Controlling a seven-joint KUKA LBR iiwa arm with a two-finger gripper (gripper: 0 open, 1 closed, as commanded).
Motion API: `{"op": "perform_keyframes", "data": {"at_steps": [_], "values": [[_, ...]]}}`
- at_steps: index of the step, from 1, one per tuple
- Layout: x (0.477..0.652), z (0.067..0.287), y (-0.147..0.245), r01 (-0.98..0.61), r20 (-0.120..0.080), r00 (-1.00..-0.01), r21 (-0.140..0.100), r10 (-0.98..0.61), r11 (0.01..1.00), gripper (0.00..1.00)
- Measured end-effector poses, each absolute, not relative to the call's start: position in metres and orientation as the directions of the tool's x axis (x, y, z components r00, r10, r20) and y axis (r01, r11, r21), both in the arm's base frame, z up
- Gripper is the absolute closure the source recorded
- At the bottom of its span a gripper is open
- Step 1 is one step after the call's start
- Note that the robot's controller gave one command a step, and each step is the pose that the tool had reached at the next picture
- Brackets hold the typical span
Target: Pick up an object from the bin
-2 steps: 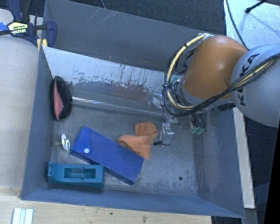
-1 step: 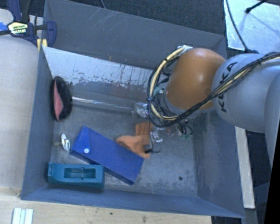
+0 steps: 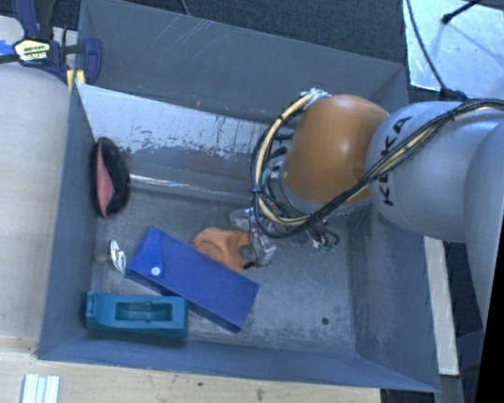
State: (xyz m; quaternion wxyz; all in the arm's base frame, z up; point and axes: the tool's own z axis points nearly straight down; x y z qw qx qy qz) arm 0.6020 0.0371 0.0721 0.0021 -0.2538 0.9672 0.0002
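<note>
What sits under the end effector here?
A tan rounded lump at the middle of the bin, beside the blue box. The end effector covers its right end, hiding any contact.

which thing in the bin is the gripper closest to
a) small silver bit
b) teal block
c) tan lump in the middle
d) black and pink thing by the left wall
c: the gripper is right at the edge of the tan lump, just above the blue box.
</note>
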Motion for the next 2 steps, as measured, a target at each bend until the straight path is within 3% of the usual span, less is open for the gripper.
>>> {"op": "perform_keyframes", "data": {"at_steps": [1, 2], "values": [[0.602, 0.072, 0.037, -0.491, -0.004, -0.871, -0.001, -0.491, 0.871, 1.00], [0.613, 0.208, 0.052, -0.521, -0.004, -0.854, -0.001, -0.521, 0.854, 1.00]]}}
